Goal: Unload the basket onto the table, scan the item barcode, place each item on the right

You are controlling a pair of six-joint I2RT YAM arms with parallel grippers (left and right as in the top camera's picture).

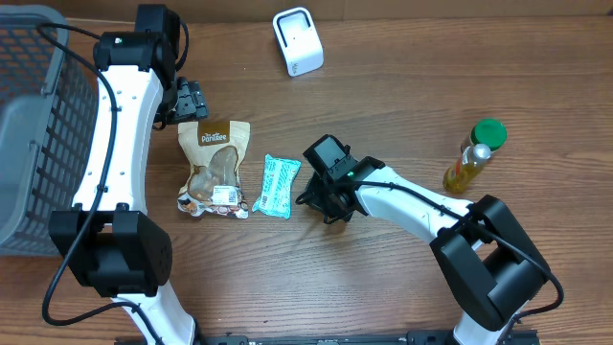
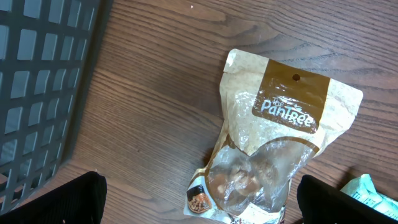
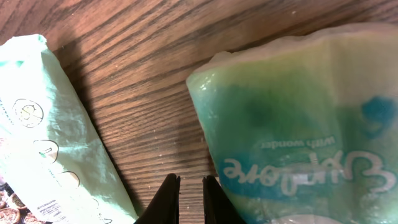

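**Right jaws nearly pinched over bare wood, left jaws spread wide**

My right jaws (image 3: 191,196) stand almost pinched together, with a thin slit of wood grain between them and nothing gripped. Left of them in the wrist view lies the mint packet (image 3: 50,143), flat and matte, with a small barcode near its lower end. On their right is a glossy teal pack (image 3: 298,112), puffed and round-edged, its script upside down. Overhead, the mint packet sits at frame centre, just right of the crinkled paper-and-film pouch (image 1: 215,168). My left jaws (image 1: 189,99) are released wide at the pouch's top edge, upper left. The white, rounded scanner (image 1: 298,41) stands top centre, well apart. A grey lattice basket (image 1: 29,115) fills the left edge, and a green-capped bottle (image 1: 472,156) stands far right. Bare desk (image 1: 383,86) shows between scanner and packet.
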